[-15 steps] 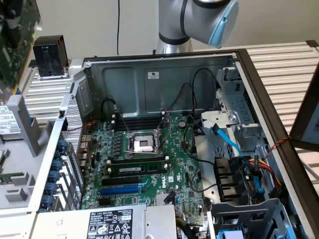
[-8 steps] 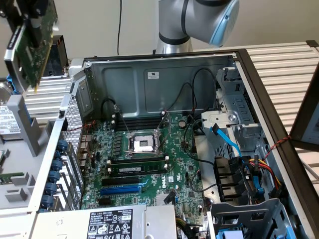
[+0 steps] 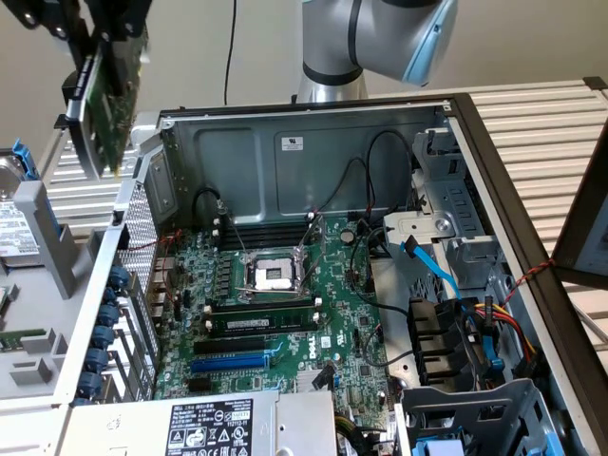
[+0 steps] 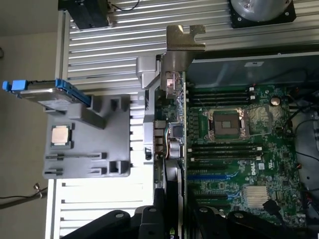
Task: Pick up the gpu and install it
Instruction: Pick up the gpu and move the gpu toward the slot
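Holds gpu (image 3: 111, 109) clamped in part-closed gripper (image 3: 112, 33), board on edge, bracket end farthest from gripper. Hangs in the air above perforated wall of case (image 3: 247, 152), clear of it, not seated.

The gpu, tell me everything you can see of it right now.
The gpu is a short green circuit board with a silver metal end bracket. It hangs in the air, on edge and slightly tilted, clamped by the gripper, over the open computer case's edge at the exterior view's left. It sits in no slot yet; only the gripper touches it.
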